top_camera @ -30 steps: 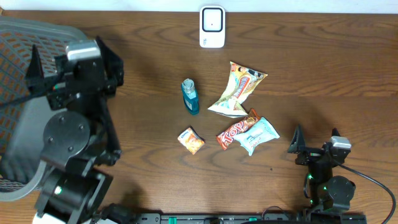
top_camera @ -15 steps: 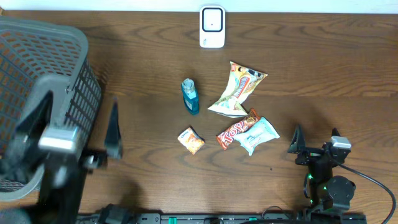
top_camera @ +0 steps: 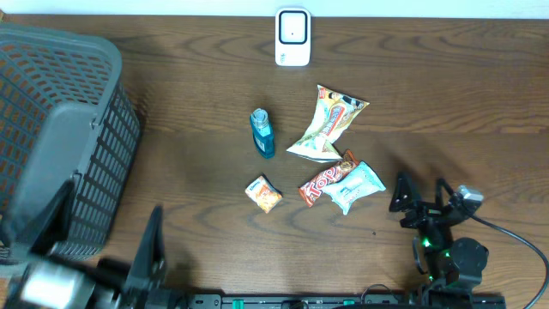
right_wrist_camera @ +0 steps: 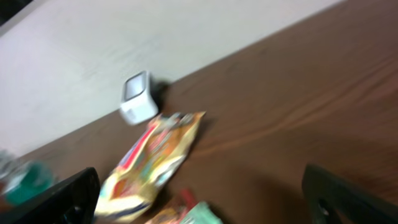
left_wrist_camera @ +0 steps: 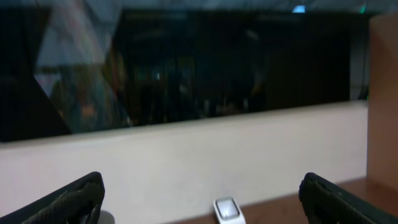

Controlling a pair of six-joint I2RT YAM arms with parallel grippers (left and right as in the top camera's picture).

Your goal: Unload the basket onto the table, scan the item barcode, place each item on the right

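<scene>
Dark wood-grain tabletop [top_camera: 189, 77] fills the overhead view, and a pale wall is seen behind it from both wrists. A white scanner [top_camera: 292, 37] is set at the far edge; every other place is given from it.

Toward the robot from the scanner and slightly left, a small blue bottle [top_camera: 262, 132] is found. Slightly right, a yellow snack bag [top_camera: 328, 122] is lying crumpled. Farther from the scanner than the bag, a red candy bar [top_camera: 326, 179] and a pale blue packet [top_camera: 356, 186] are laid side by side, touching. A small orange packet [top_camera: 264, 194] is laid farther out than the bottle. No item is held, and which one is meant for scanning cannot be told.

A grey mesh basket [top_camera: 60, 129] is placed well left of the scanner.

The left gripper [left_wrist_camera: 200, 180] is blurred overhead, at the near edge far left of the scanner; its jaws are spread wide and empty. The right gripper [top_camera: 420, 202] is held at the near edge, right of the scanner and just beyond the pale blue packet, jaws released with nothing between them.
</scene>
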